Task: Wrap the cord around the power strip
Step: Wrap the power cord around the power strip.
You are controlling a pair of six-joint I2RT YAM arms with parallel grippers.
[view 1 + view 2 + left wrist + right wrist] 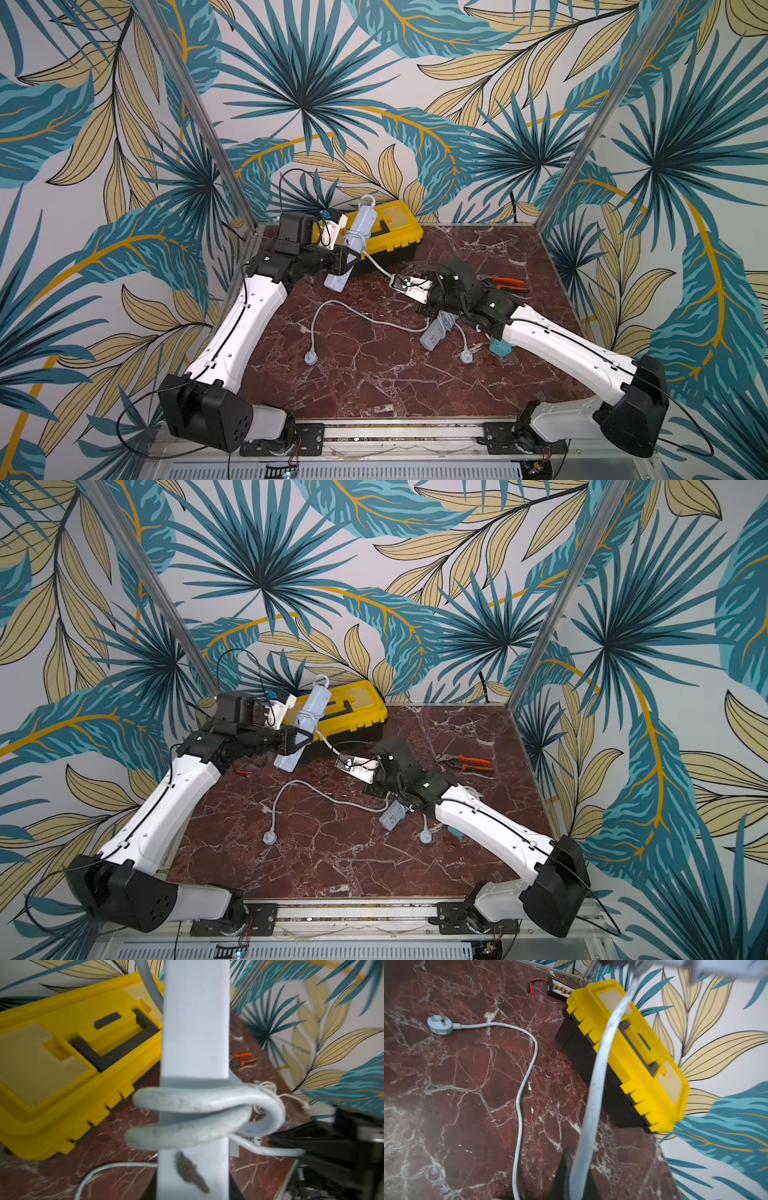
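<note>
Down at the front of the desk [374,386], the plug [311,358] lay flat. The slack cord [361,314] looped away from it across the marble. A second power strip [434,336] sat under my right arm, no part of this job.

Further in was my right gripper [397,283], pinched tight on the cord a short way down the line from the wraps. My wrist view showed the cord rising out between the fingers [562,1178] toward the strip.

Beyond that, and to my left, my left gripper [348,259] was clamped on the lower half of the power strip [362,219]. It held the long axis steeply tilted, with the top end leaning over the yellow toolbox [395,226] behind. I couldn't tell whether the bottom end touched the desk. About two turns crossed the strip's middle.

So the strip lay left of and beyond my right gripper, with the cord drawn fairly straight between them. My read was that the next turn had to go crosswise round that long axis, and my right arm, on the cord, was the one to carry it.
</note>
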